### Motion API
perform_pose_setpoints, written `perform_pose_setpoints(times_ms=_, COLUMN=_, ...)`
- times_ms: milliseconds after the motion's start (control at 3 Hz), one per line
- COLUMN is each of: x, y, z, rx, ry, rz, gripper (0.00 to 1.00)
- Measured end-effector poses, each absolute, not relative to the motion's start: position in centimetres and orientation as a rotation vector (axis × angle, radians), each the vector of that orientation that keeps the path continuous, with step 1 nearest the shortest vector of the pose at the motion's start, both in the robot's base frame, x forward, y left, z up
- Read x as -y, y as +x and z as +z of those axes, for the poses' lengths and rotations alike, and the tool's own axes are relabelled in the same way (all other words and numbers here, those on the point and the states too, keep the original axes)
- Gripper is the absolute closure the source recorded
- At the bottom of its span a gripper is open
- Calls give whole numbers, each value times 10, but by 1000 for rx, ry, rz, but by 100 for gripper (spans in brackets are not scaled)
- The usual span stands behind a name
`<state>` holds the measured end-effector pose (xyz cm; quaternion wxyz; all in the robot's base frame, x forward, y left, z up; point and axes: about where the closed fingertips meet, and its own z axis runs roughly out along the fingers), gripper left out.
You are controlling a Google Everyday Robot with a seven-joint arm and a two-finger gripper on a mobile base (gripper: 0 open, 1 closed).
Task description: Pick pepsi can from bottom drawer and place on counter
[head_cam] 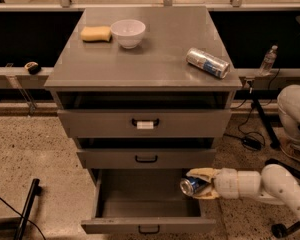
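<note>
The bottom drawer (147, 225) stands pulled open at the cabinet's foot; the part of its inside that shows is bare. My gripper (199, 183) reaches in from the right over the drawer's right side. It is shut on the pepsi can (191, 186), a dark can with its silver end facing left, held above the drawer floor. The counter (155, 59) is the flat grey top of the cabinet, well above the gripper.
On the counter lie a silver and light-blue can (207, 62) on its side at the right, a white bowl (128, 32) and a yellow sponge (95, 33) at the back left. The two upper drawers (145, 123) stick out slightly. A black pole (26, 209) lies on the floor at left.
</note>
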<state>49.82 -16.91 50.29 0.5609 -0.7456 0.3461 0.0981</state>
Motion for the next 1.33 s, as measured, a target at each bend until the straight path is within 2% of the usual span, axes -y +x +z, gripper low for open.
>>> perform_pose_setpoints(times_ms=667, x=181, y=422, z=679, rx=-429, ry=-1789, rz=-155, gripper=100)
perform_pose_setpoints(times_ms=1000, x=173, y=409, z=733, rx=-379, ry=-1899, rz=-283, gripper=100)
perform_pose_setpoints(times_ms=1333, x=170, y=432, z=775, rx=-462, ry=-2061, rz=-358, gripper=100)
